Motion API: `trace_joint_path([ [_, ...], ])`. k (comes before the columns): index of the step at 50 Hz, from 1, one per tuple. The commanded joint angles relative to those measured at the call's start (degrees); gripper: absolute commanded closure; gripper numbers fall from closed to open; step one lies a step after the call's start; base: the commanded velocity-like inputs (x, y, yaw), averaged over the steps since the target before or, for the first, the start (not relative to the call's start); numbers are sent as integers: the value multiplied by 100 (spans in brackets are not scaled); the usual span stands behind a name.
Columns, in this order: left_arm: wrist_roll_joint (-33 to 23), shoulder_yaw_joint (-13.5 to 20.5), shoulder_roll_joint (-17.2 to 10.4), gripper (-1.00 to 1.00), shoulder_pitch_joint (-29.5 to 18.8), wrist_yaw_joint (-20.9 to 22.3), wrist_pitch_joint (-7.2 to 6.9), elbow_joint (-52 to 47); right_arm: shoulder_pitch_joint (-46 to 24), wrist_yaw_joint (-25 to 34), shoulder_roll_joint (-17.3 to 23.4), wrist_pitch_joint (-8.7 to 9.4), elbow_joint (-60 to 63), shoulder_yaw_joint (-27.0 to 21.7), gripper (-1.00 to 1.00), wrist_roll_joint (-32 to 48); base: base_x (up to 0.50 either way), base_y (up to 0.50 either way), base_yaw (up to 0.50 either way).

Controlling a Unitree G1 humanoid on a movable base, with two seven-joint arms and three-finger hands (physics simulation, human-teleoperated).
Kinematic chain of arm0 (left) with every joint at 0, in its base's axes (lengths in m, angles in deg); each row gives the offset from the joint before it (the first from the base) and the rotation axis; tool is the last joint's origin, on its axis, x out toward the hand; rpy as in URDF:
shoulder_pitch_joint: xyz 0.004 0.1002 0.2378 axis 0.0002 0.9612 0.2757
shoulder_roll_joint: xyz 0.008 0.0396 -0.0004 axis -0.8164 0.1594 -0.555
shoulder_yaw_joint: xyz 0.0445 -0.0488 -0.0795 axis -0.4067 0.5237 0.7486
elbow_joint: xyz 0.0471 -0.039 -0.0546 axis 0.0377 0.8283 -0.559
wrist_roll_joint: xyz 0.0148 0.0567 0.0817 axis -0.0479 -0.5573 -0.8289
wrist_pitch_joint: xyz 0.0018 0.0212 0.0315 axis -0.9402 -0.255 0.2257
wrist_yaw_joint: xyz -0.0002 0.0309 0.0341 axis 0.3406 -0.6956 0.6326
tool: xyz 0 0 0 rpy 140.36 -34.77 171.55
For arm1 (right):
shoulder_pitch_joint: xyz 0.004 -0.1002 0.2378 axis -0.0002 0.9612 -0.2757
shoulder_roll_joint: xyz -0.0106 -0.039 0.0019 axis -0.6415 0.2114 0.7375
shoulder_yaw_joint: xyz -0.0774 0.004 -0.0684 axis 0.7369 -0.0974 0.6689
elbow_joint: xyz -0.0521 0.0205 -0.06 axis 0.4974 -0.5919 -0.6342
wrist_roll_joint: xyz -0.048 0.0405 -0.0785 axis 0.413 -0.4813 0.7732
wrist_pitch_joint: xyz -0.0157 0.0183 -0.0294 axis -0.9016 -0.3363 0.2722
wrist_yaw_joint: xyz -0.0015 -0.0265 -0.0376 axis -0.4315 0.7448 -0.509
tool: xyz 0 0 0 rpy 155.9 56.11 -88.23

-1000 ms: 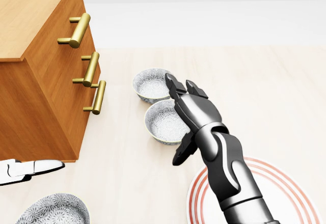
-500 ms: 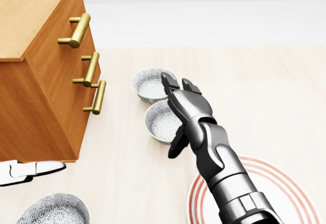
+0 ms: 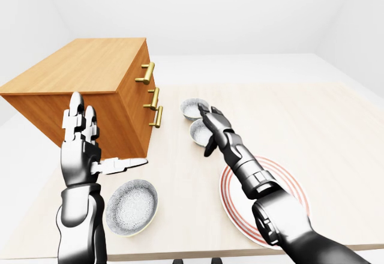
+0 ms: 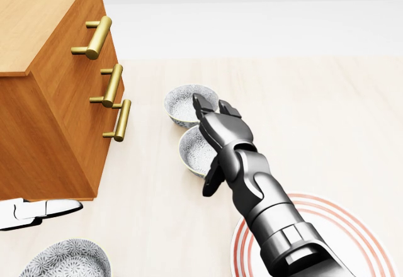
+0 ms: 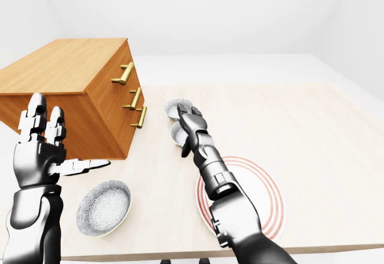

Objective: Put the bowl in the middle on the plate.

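Three patterned grey bowls sit on the pale table. The middle bowl (image 4: pixel 194 150) lies just below the far bowl (image 4: pixel 183 106) in the head view; the third bowl (image 3: pixel 131 206) is near the table's bottom edge. My right hand (image 4: pixel 205 145) is open over the middle bowl's right rim. Its fingers (image 4: pixel 203 109) point toward the far bowl and its thumb (image 4: pixel 211 179) hangs below the rim, hiding part of the bowl. The red-ringed white plate (image 4: pixel 359 226) lies at the lower right, under my right forearm. My left hand (image 3: pixel 99 144) is raised and open, holding nothing.
A wooden chest of drawers (image 3: pixel 90 90) with brass handles (image 4: pixel 113 85) stands on the table's left side, close to the far and middle bowls. The table's near edge (image 3: pixel 198 255) runs along the bottom of the left-eye view.
My right hand has slid left and slightly up in the head view, now covering more of the middle bowl's right side. The left hand, the bowls and the camera have not moved.
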Motion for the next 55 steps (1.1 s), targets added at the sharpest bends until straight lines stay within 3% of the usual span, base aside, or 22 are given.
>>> trace_joint_path([
  [1,34,31,-22,-100,-19,10,0,57,-42,-135,-119,-24,-341,50,-100,28,0,0,0],
  [27,-4,-26,-13,-100,-15,-2,0,132,-86,-513,-56,-236,-1200,34,-100,-19,0,0,0],
  [45,-14,-38,-18,-100,-28,-2,0,144,-85,-703,-158,-256,-1504,90,-100,92,0,0,0],
  [55,4,-28,-24,-100,-38,1,0,169,-182,-844,-174,-165,-1683,131,-100,325,0,0,0],
])
